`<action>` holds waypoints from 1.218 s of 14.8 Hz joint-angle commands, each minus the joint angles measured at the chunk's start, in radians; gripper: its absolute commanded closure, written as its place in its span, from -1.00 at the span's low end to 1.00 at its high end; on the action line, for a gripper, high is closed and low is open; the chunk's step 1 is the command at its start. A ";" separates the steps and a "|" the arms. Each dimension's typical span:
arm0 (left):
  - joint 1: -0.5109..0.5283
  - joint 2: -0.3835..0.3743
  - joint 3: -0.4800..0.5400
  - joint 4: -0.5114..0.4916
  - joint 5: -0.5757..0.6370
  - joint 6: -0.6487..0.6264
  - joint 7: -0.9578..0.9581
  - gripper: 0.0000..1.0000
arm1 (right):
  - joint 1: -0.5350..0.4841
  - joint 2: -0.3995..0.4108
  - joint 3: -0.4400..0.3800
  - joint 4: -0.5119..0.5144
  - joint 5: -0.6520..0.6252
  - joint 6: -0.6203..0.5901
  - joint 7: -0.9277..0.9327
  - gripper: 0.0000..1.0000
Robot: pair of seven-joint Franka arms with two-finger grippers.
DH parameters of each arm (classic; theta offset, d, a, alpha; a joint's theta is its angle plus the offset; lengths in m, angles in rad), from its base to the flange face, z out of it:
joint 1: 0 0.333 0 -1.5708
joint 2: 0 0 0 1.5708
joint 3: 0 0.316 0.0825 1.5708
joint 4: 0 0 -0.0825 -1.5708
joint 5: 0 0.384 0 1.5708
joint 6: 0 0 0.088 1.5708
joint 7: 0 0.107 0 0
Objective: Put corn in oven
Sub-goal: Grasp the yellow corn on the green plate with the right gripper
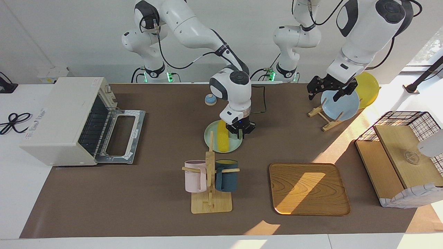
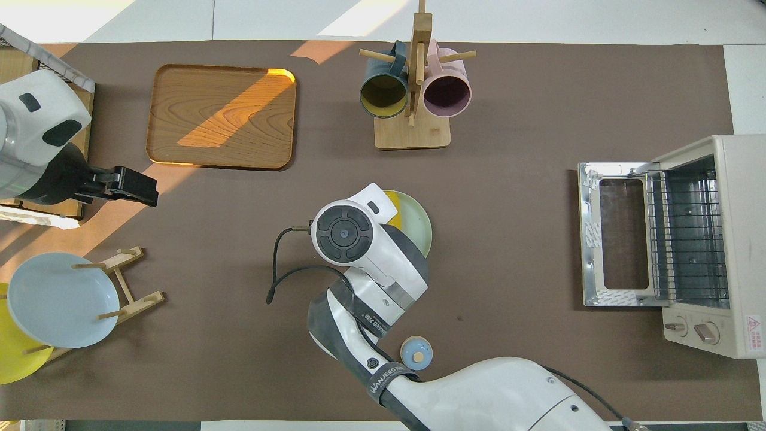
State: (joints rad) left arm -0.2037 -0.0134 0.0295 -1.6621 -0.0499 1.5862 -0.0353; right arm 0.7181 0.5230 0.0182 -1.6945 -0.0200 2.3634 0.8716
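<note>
In the facing view, the corn (image 1: 222,136) lies on a pale green plate (image 1: 211,141) near the table's middle, and the right gripper (image 1: 241,130) hangs low over the plate's edge just beside the cob, wrist pointing down; I cannot tell if its fingers are apart. I think it should center over the cob's middle and close across its width. The oven (image 1: 65,119) stands open at the right arm's end. The left gripper (image 1: 328,90) waits high between the tray and the blue plate (image 1: 342,105). In the overhead view, the right arm covers most of the corn (image 2: 392,218); the oven (image 2: 697,242) shows its rack.
</note>
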 commanded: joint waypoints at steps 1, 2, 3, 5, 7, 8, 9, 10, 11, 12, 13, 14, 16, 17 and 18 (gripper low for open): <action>-0.011 -0.008 0.006 -0.018 0.016 0.012 0.020 -1.00 | -0.005 -0.031 0.013 -0.059 0.005 0.052 0.076 1.00; 0.009 -0.004 -0.009 -0.013 0.016 0.006 0.018 -1.00 | -0.005 -0.032 0.017 -0.059 0.005 0.050 0.078 1.00; 0.039 -0.002 -0.046 -0.004 0.016 0.003 0.017 -1.00 | -0.006 -0.032 0.017 -0.057 0.003 0.045 0.076 1.00; 0.049 -0.002 -0.056 0.004 0.016 0.001 0.011 -1.00 | -0.008 -0.032 0.017 -0.054 0.002 0.039 0.075 1.00; 0.053 -0.002 -0.057 0.004 0.016 0.001 0.011 -1.00 | -0.014 -0.031 0.017 -0.054 0.002 0.045 0.069 1.00; 0.052 -0.002 -0.056 0.004 0.016 0.001 0.012 -1.00 | -0.014 -0.031 0.017 -0.056 0.002 0.051 0.069 1.00; 0.053 -0.002 -0.056 0.002 0.016 0.001 0.012 -1.00 | -0.016 -0.031 0.017 -0.057 0.002 0.053 0.067 1.00; 0.055 -0.003 -0.057 0.002 0.016 0.001 0.014 -1.00 | -0.020 -0.031 0.017 -0.057 0.002 0.054 0.060 1.00; 0.056 -0.002 -0.057 0.002 0.015 0.001 0.015 -1.00 | -0.020 -0.031 0.017 -0.060 0.003 0.056 0.047 1.00; 0.064 -0.002 -0.059 0.002 0.015 0.001 0.017 -1.00 | -0.020 -0.031 0.017 -0.060 0.003 0.056 0.043 0.89; 0.072 -0.003 -0.062 0.002 0.015 0.001 0.018 -1.00 | -0.020 -0.031 0.017 -0.063 0.002 0.056 0.043 0.70; 0.076 -0.002 -0.062 0.002 0.015 0.003 0.018 -1.00 | -0.020 -0.031 0.017 -0.067 0.002 0.060 0.037 0.67; 0.078 -0.005 -0.062 -0.001 0.015 0.009 0.018 -1.00 | -0.020 -0.034 0.017 -0.092 0.003 0.105 0.033 0.60; 0.081 -0.007 -0.062 -0.005 0.015 0.014 0.018 -1.00 | -0.019 -0.034 0.017 -0.106 0.003 0.121 0.033 0.59; 0.080 -0.008 -0.062 -0.008 0.015 0.015 0.017 -1.00 | -0.019 -0.035 0.017 -0.109 0.003 0.120 0.033 0.68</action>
State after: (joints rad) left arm -0.1397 -0.0134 -0.0179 -1.6621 -0.0499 1.5865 -0.0304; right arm 0.7136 0.5157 0.0228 -1.7539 -0.0201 2.4516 0.9204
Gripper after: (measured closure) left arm 0.000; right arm 0.797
